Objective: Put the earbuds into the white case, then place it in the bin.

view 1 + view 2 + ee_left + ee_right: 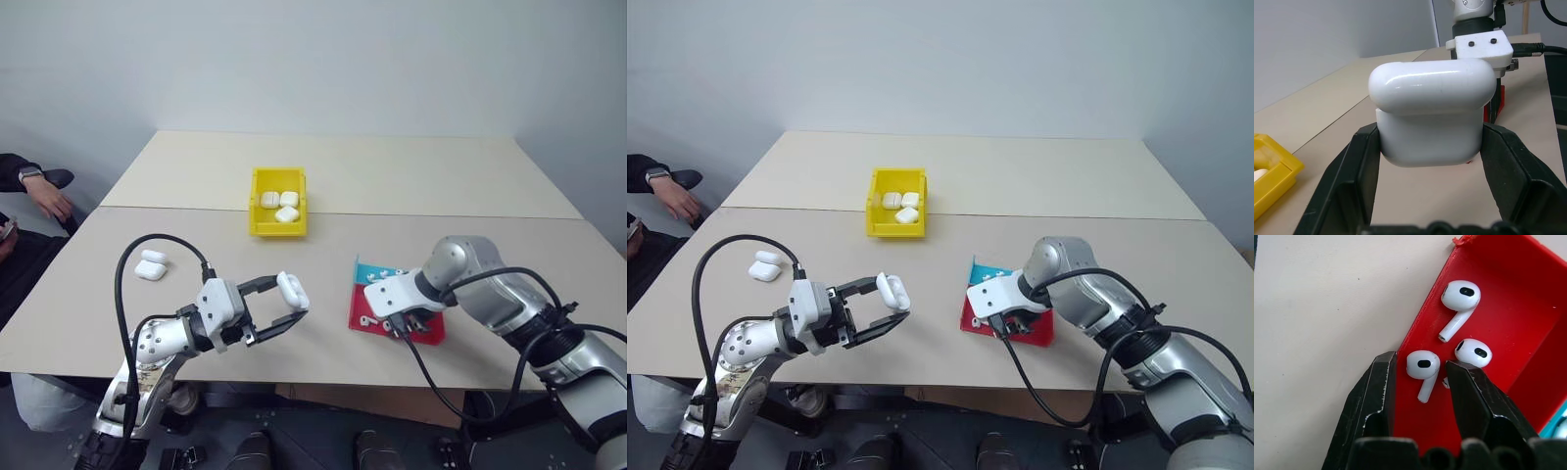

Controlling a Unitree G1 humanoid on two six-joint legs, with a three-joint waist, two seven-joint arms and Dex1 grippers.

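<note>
My left gripper [289, 304] is shut on a white case [292, 290], held level above the table. Close up, the case [1432, 112] sits between the black fingers [1352, 166]. My right gripper [404, 325] points down into the red and blue tray [359, 315]. Its jaws stand open astride one earbud [1422, 367], which lies on the red floor with a sliver of red on each side. Two more earbuds [1461, 296] [1474, 352] lie just beyond it. The yellow bin [277, 229] stands at mid-table and holds three white cases [286, 208].
One more white case lies open on the table to the left of my left arm. A person's hand [44, 196] rests at the far left edge. The table's seam [441, 213] runs across under the bin.
</note>
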